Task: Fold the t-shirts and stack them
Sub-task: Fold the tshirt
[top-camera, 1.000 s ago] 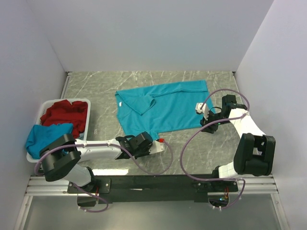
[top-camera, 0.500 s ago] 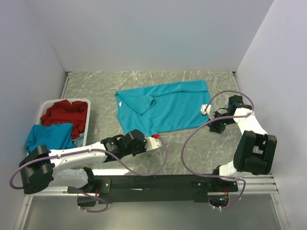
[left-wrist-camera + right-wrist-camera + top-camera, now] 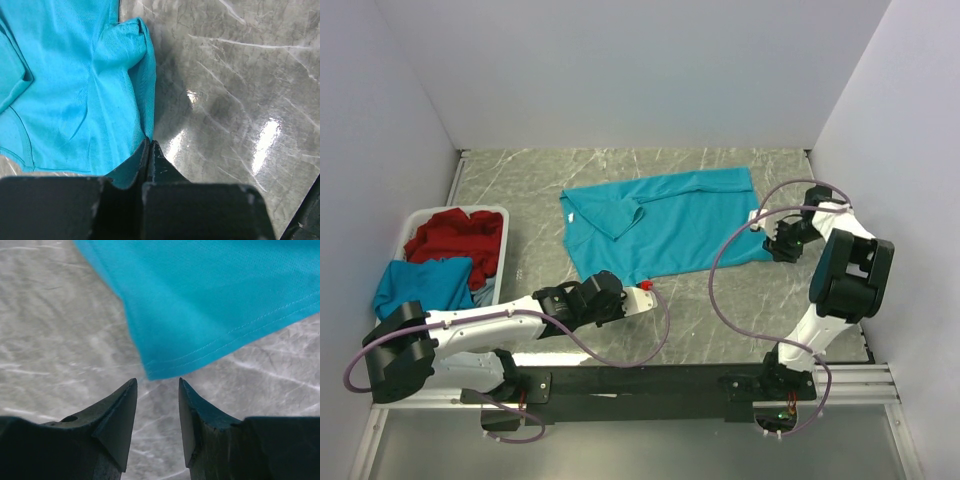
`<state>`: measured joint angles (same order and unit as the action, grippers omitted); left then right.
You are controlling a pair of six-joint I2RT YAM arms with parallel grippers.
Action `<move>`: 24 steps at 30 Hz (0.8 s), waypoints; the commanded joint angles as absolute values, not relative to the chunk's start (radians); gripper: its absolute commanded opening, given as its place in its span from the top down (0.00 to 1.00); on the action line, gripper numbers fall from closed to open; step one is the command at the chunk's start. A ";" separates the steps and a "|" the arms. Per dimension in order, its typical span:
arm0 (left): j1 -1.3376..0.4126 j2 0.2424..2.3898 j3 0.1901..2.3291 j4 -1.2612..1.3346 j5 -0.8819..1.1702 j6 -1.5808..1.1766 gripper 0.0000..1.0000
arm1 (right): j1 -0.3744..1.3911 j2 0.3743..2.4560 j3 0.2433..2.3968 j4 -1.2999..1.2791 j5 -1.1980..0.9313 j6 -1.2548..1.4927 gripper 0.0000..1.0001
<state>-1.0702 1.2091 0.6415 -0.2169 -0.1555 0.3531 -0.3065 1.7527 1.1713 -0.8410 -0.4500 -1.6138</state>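
Observation:
A teal t-shirt point(image 3: 665, 222) lies spread on the grey marble table, collar to the left. In the left wrist view, its near sleeve point(image 3: 120, 75) rises in a ridge that runs down into my left gripper point(image 3: 149, 142). That gripper is shut on the cloth's edge and sits at the shirt's near edge in the top view point(image 3: 646, 288). My right gripper point(image 3: 157, 382) is open and empty. Its tips stand just short of the shirt's hem corner point(image 3: 152, 371), at the right of the table point(image 3: 770, 248). A red shirt point(image 3: 455, 235) and another teal-blue shirt point(image 3: 420, 282) lie crumpled in the basket.
The white plastic basket point(image 3: 502, 215) stands at the table's left edge. White walls close in the table at the back and both sides. Purple cables loop from both arms over the near table.
My right gripper has drawn back to the right, off the shirt's hem edge to just beyond its corner. My left arm stretched out low along the near edge, then held still.

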 commanded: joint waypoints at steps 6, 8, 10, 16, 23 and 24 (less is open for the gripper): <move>-1.071 1.187 0.643 -0.209 -0.161 0.357 1.00 | -0.267 1.842 1.215 -0.824 -0.413 -1.600 0.57; -1.068 1.190 0.644 -0.209 -0.164 0.357 1.00 | -0.261 1.851 1.220 -0.831 -0.402 -1.603 0.62; -1.063 1.189 0.647 -0.207 -0.167 0.353 1.00 | -0.259 1.859 1.215 -0.827 -0.397 -1.601 0.70; -1.017 1.166 0.673 -0.196 -0.187 0.345 1.00 | -0.261 1.833 1.239 -0.830 -0.413 -1.578 0.99; -0.896 1.146 0.762 -0.195 -0.178 0.374 1.00 | -0.259 1.822 1.351 -0.857 -0.471 -1.494 1.00; -0.865 1.155 0.773 -0.193 -0.170 0.382 1.00 | -0.259 1.828 1.365 -0.857 -0.474 -1.462 1.00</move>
<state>-0.9165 1.1740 0.7010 -0.2241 -0.1741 0.3565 -0.2661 1.8481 1.2926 -0.8436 -0.4324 -1.5341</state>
